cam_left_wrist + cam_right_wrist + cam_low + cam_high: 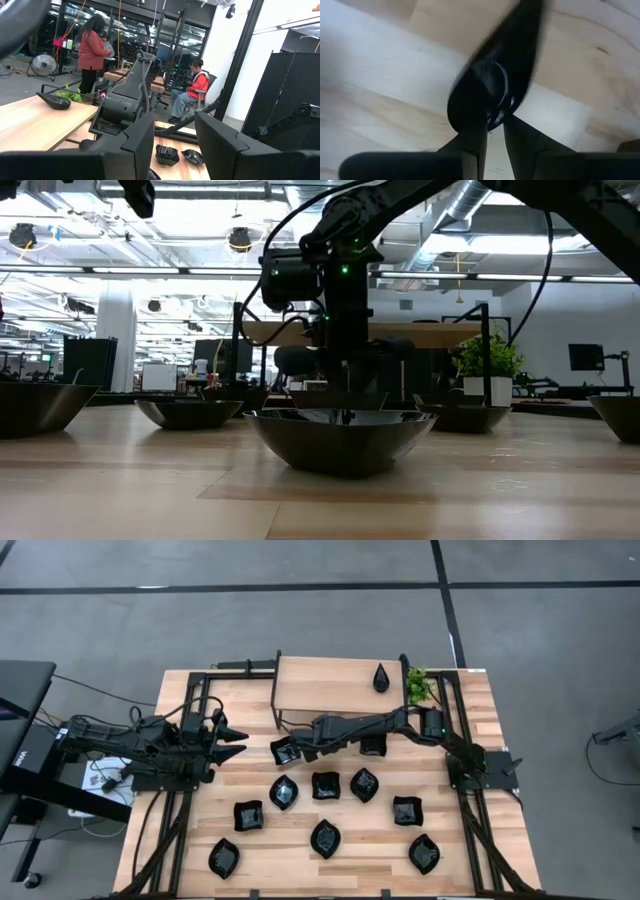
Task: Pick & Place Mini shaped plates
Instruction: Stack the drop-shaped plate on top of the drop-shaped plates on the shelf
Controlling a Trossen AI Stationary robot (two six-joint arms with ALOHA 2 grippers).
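Note:
Several glossy black mini shaped plates lie on the wooden table [470, 840], among them a leaf oval [285, 792] and a rounded square [248, 815]. A teardrop one [382, 678] rests on the raised shelf [330, 685] at the far edge. My right gripper [303, 752] reaches in from the right, points steeply down beside a square plate [285, 750], and is shut on a teardrop plate [490, 85]. My left gripper [235, 740] hovers open at the table's left, pointing level. My right gripper pinches the rim of the teardrop plate's wide end [495, 117] between its two fingers, coming from above and slanting down. The plate's narrow tail [530, 30] points away from the fingers. Whether the plate is clear of the table I cannot tell.
A small green plant [418, 685] stands at the shelf's right end. A plate [340, 435] sits close in front of the low camera and hides the table under my right gripper [345, 385]. Black frame rails [185, 820] run along both table sides. People are in the room beyond.

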